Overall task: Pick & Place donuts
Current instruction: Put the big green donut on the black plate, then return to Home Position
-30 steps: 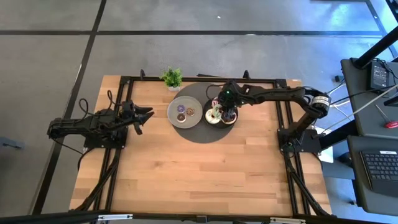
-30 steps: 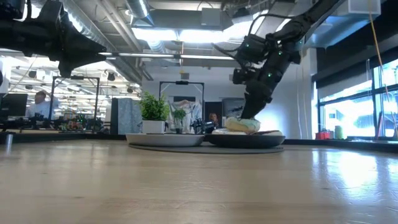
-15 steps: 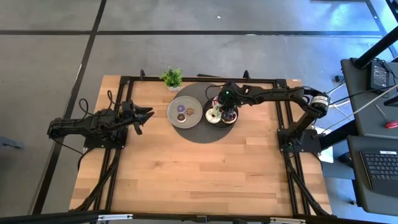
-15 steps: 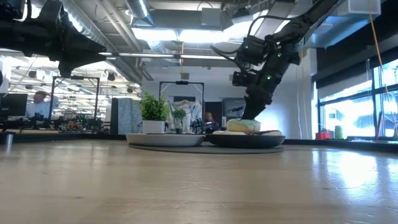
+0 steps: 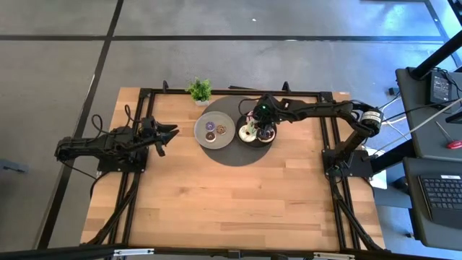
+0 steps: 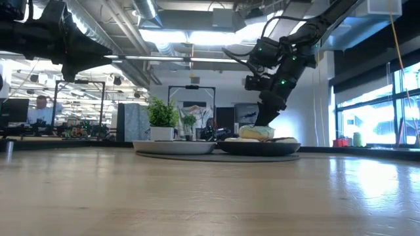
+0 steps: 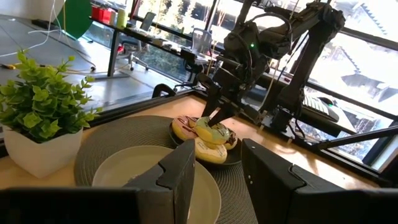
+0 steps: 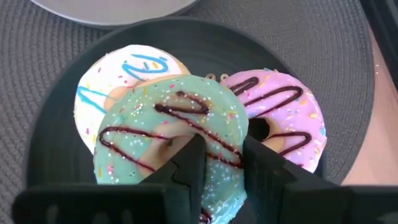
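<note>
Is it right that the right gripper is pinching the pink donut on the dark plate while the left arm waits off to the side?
Not quite: the right gripper grips the green donut, not the pink donut lying beside it, as the right wrist view shows. The dark plate and the waiting left gripper are as you said.

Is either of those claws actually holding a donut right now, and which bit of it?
The right gripper pinches the green donut across one side of its ring, one finger through the hole, over the dark plate. The left gripper holds nothing.
</note>
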### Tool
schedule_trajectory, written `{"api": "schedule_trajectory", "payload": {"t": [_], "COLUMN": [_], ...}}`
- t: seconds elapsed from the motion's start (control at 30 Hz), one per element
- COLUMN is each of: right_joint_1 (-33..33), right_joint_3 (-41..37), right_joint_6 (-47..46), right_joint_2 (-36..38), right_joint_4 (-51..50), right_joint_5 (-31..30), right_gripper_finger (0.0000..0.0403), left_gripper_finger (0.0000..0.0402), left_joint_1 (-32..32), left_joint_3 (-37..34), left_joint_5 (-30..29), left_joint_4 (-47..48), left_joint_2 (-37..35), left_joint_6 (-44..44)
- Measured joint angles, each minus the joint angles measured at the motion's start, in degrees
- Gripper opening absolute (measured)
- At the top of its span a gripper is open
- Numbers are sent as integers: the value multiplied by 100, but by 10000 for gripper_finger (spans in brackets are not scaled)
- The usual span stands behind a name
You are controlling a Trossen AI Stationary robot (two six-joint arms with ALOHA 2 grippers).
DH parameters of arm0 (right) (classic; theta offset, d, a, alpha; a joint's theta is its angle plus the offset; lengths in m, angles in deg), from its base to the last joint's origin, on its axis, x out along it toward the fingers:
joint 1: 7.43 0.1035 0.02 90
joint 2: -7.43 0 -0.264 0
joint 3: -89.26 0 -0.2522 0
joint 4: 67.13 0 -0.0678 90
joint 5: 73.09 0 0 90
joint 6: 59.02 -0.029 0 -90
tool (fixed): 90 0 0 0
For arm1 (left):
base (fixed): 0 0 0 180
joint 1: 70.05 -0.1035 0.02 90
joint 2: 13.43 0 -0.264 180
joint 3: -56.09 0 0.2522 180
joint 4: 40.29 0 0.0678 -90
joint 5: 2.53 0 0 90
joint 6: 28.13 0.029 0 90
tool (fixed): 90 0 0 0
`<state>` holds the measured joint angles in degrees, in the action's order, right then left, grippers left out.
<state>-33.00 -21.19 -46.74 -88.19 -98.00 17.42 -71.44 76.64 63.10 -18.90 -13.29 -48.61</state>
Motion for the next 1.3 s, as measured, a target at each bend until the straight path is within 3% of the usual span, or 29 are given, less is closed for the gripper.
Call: {"api": "schedule_trajectory", "payload": {"t": [0.4,0.77,0.83,0.93,1.03,1.3], "right_joint_1": [-1,-3,26,249,629,1982], "right_joint_3": [203,990,1133,1187,861,-1334], "right_joint_6": [-150,-196,-329,-703,-1237,-2281], "right_joint_2": [-2,5,118,514,1148,3512], "right_joint_4": [-212,-1429,-1719,-1617,-1080,924], "right_joint_5": [-393,-535,-316,163,267,251], "right_gripper_finger": [196,210,210,210,210,210], "left_gripper_finger": [128,128,127,128,127,128], "left_joint_1": [0,0,0,2,20,22], "left_joint_3": [-2,-2,-2,-2,-2,-7], "left_joint_5": [1,1,1,7,259,1911], "left_joint_4": [40,141,202,205,202,-254], "left_joint_2": [0,0,0,0,0,-11], "left_joint_6": [1,-2,-28,-152,-483,-127]}}
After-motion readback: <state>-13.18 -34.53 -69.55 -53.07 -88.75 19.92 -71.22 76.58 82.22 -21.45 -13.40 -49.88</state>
